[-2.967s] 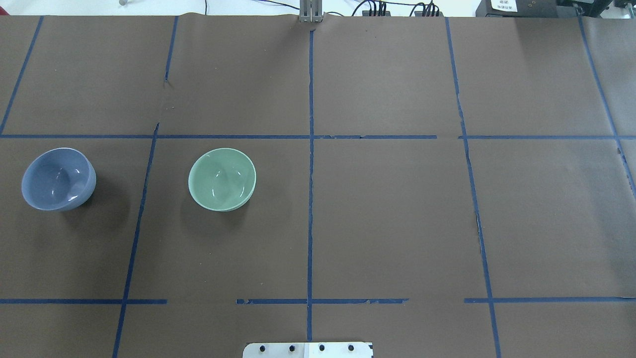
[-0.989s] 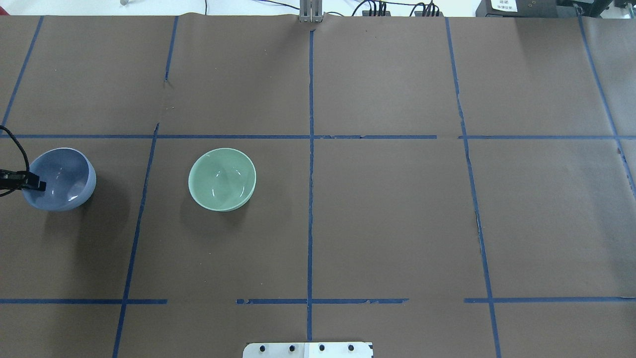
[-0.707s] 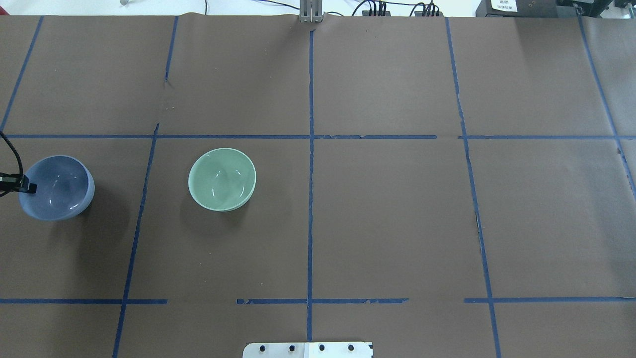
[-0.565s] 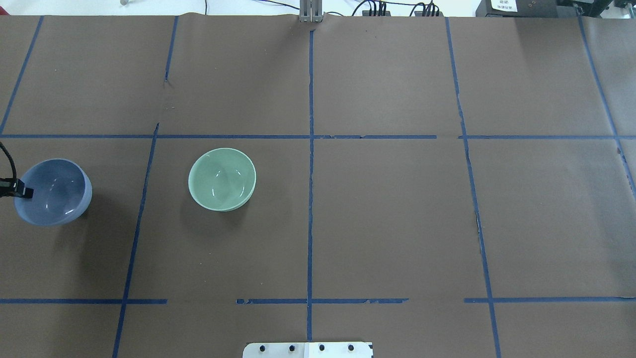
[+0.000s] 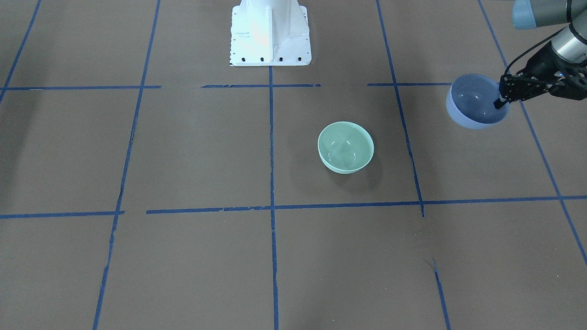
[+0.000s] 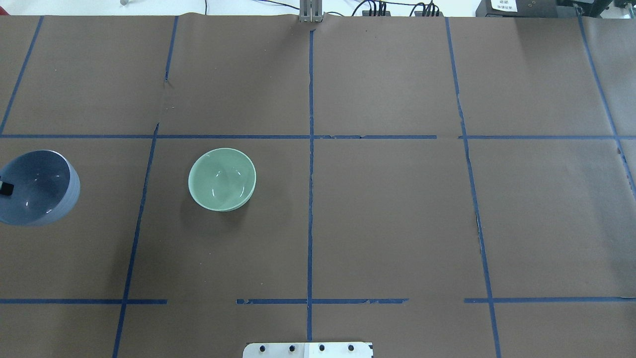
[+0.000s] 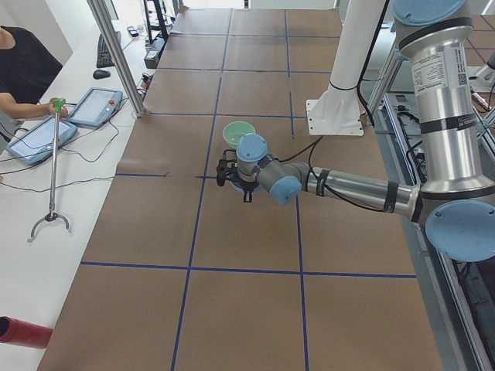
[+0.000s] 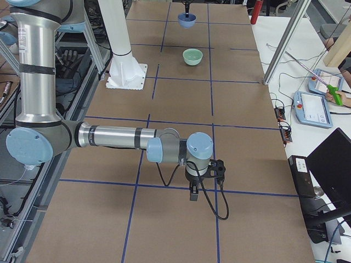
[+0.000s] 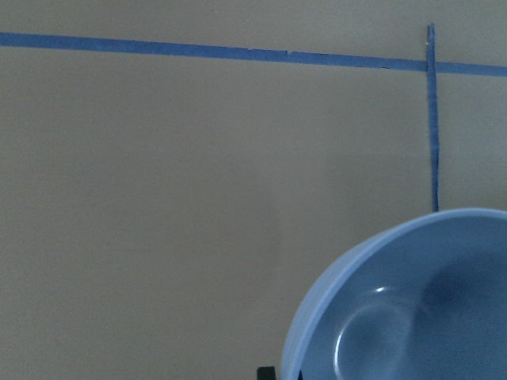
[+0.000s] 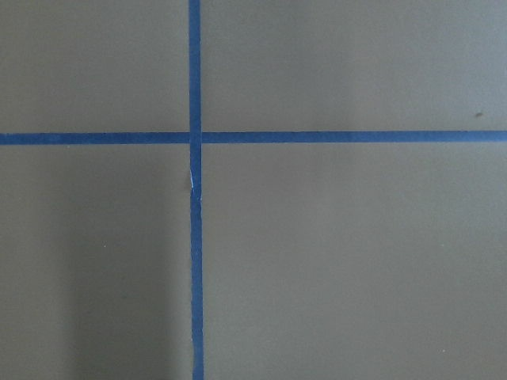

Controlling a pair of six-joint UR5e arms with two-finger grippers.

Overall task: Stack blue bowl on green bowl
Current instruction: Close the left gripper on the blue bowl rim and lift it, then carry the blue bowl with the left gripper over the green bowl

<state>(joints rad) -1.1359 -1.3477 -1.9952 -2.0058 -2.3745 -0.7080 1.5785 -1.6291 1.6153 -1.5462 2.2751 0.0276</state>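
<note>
Working outward from the robot's base plate (image 6: 308, 349) in the overhead view, with 12 o'clock pointing away from the robot.

Table (image 6: 387, 219): brown paper, marked into a grid with blue tape (image 6: 310, 223).

Right gripper (image 8: 193, 193): hangs fingers-down over the paper toward the robot's right end, beside a tape crossing. Only the side camera shows it, with its jaws wide open. Its wrist camera shows 1 tape crossing on the paper.

Middle row of the grid: the green bowl (image 6: 222, 179) sits upright on the paper, mouth up, at 9 o'clock of the centre line.

At the green bowl's 9 o'clock, well apart and across 1 tape line, is the blue bowl (image 6: 37, 191), partly cut off by the view's edge. The left gripper (image 5: 501, 101) is clamped on its rim, on the side away from the green bowl, with 1 finger (image 6: 6, 188) inside the wall. The bowl's mouth faces up. From the right-end camera it appears raised off the paper, hanging under the gripper.

Far edge, 12 o'clock: a grey post (image 6: 310, 12) and black cables (image 6: 377, 9).
</note>
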